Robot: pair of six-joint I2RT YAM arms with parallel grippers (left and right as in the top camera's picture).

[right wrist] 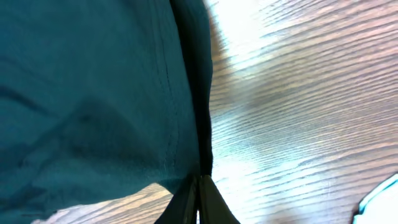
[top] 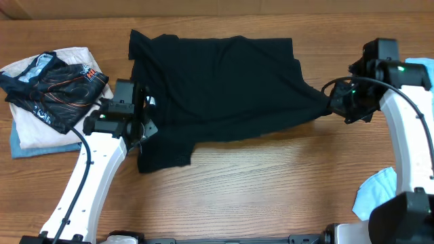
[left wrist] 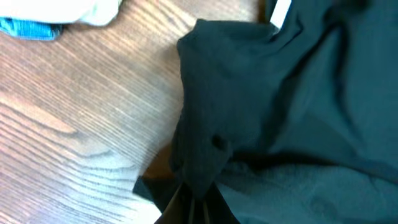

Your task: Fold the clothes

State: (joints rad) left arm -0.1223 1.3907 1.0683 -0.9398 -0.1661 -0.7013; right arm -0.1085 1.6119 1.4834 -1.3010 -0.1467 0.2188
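The black T-shirt (top: 224, 85) lies spread mostly flat, its right corner drawn to a point.

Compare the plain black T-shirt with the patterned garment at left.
The T-shirt is plain black; the patterned garment carries orange lines and blue trim. The T-shirt is far larger than the patterned garment. The T-shirt lies spread out; the patterned garment sits bunched on pale cloth. Both are mainly black.

T-shirt (top: 224, 88): spread on the table (top: 271, 183), centre toward 12 o'clock.
Left gripper (top: 144, 126): at the T-shirt's 8 o'clock edge, pinching it.
Right gripper (top: 332, 103): at the T-shirt's 3 o'clock tip, pinching it.
Garment pile (top: 51, 95): table's 9 o'clock, stacked, beside the Left gripper.
Loose cloth (top: 376, 193): table's 4 o'clock, well apart from the T-shirt.
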